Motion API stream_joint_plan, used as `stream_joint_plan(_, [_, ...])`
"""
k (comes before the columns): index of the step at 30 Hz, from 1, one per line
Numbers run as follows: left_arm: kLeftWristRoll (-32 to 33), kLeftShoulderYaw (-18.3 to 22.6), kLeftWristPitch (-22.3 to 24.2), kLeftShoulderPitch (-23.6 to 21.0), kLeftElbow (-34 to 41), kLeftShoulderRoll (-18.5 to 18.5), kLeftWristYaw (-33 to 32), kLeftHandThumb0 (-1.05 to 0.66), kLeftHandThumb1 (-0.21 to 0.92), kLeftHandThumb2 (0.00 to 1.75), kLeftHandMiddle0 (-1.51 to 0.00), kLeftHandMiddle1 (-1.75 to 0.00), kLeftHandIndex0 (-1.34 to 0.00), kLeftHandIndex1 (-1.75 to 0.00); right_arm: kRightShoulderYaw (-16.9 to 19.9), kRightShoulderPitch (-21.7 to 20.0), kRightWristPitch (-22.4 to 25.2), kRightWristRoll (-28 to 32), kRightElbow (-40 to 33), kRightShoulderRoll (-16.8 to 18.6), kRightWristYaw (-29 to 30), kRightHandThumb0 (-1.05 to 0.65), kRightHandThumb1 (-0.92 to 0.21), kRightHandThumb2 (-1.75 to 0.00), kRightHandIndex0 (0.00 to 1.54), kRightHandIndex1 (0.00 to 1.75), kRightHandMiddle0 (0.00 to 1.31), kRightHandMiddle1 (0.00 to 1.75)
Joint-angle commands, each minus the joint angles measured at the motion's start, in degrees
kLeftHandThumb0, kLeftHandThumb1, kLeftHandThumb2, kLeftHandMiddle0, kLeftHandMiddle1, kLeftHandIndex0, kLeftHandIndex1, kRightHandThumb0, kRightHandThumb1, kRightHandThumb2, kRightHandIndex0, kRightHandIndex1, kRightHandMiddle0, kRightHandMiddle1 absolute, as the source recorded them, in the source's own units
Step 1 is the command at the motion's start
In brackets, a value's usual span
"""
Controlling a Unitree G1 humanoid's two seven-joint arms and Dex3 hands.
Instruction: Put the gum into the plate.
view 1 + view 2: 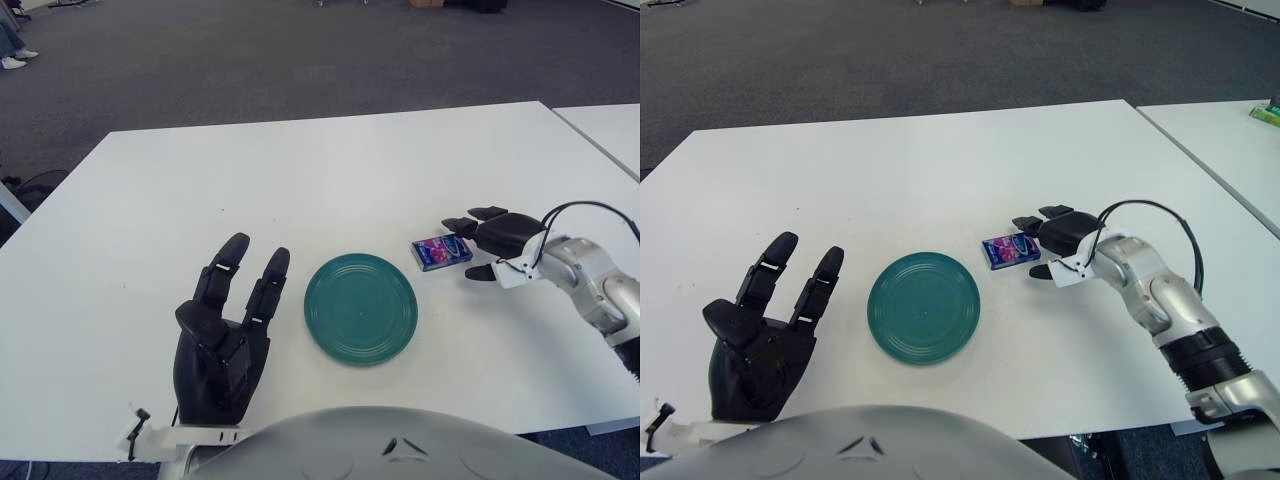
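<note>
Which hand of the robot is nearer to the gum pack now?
The right hand: it is just to the right of the gum pack, fingers open, not gripping it. The left hand is in the foreground, just to the left of the green plate.

No text, brand, number or sign can be read anywhere in either view. The only printed surface is the top of the gum pack (pixel 441 250), lying on the bench (pixel 300 180) just beside the fingertips of the right robot hand (pixel 487 243), on that hand's left. Its face shows blue and purple with pale marks that may be lettering, but they are too small to make out. The green plate (pixel 360 308), further left of that hand, carries no markings.
</note>
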State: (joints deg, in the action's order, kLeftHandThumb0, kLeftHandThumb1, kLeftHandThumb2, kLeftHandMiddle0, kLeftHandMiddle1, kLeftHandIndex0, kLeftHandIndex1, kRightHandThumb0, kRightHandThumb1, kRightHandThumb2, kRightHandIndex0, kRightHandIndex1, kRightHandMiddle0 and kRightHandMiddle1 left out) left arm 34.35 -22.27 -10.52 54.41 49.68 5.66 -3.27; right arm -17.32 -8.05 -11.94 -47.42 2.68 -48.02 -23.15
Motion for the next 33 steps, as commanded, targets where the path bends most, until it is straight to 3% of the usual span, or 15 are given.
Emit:
stream_joint_plan(1, [0.3, -3.1, 0.4, 9.7, -0.4, 4.4, 2.6, -1.05, 0.92, 0.85, -0.48, -0.15, -0.1, -0.94, -1.8, 0.5, 0.6, -3.0, 3.9, 2.8, 5.7, -1.05, -0.92, -0.7, 0.08, 0.02, 0.05, 0.12])
stream_joint_plan(11, [-1.3, -1.5, -3.6, 10.5, -4.1, 3.2, 6.3, -1.05, 0.92, 0.82, -0.48, -0.17, -0.1, -0.95, -5.1, -3.5, 0.7, -6.9, 16.1, 6.4, 16.0, -1.05, -0.92, -0.69, 0.12, 0.01, 0.0, 0.26])
stream_joint_plan(18, [-0.2, -1.7, -1.8, 10.9, -2.6, 3.3, 4.9, -1.05, 0.92, 0.82, -0.48, -0.18, -0.09, -0.94, -6.3, -4.4, 2.2, -7.3, 17.4, 7.0, 17.2, -1.05, -0.92, -0.68, 0.11, 0.01, 0.0, 0.28])
stream_joint_plan(29, [-1.3, -2.4, -3.1, 10.1, -3.6, 2.9, 6.1, -1.05, 0.92, 0.81, -0.47, -0.2, -0.1, -0.95, -8.1, -5.0, 4.4, -8.1, 19.4, 7.8, 17.9, -1.05, -0.92, -0.62, 0.11, 0.0, 0.0, 0.26])
stream_joint_plan(33, [-1.6, -2.4, -3.1, 9.2, -4.1, 2.3, 6.0, -1.05, 0.92, 0.81, -0.42, -0.32, -0.1, -0.98, -8.9, -5.5, 5.3, -8.2, 20.5, 8.4, 18.4, -1.05, -0.92, -0.62, 0.12, 0.01, 0.0, 0.25])
